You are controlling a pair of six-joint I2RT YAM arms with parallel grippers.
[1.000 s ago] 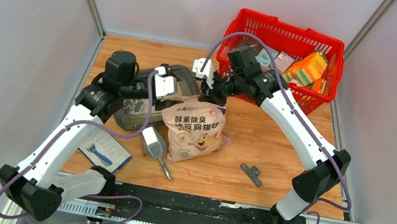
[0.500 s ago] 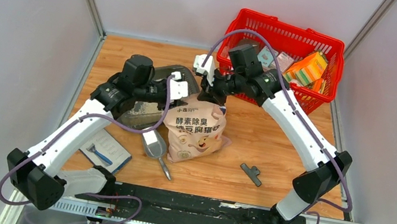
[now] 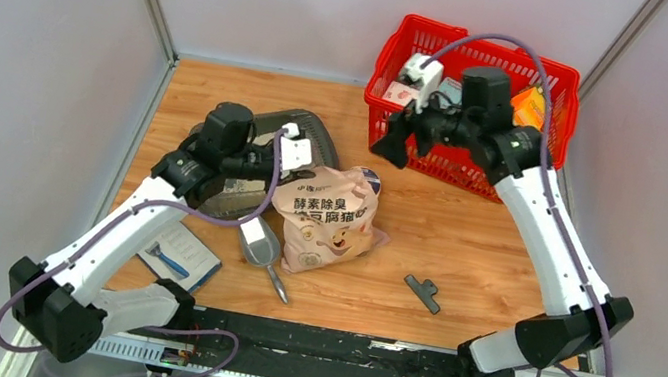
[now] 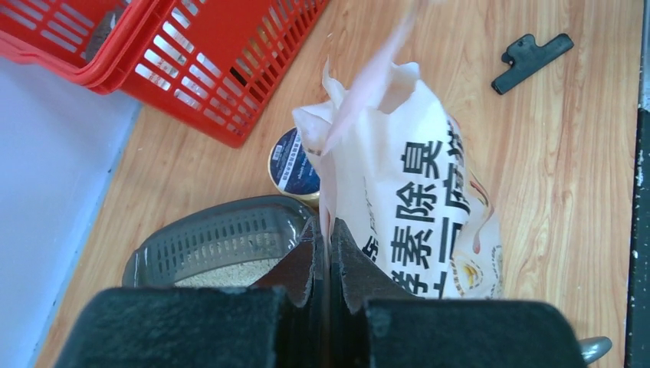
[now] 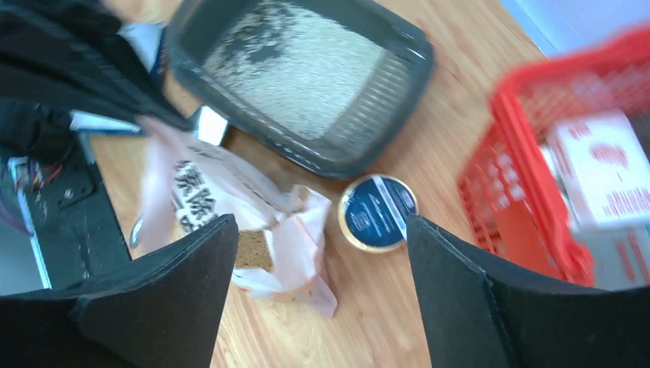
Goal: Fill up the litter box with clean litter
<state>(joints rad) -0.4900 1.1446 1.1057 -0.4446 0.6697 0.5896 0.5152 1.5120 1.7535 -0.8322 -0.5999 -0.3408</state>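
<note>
left claw [image 4: 325, 230] clamped on bag [image 4: 414, 199] top edge | litter box [image 4: 207, 241] just beside it | right claw [image 3: 396, 143] spread apart, away from bag

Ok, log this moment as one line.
left gripper shut on litter bag top | right gripper open, empty, near red basket | litter box holds some clean litter

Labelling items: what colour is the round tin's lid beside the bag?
Dark blue, gold rim; the tin shows best in the right wrist view.
</note>
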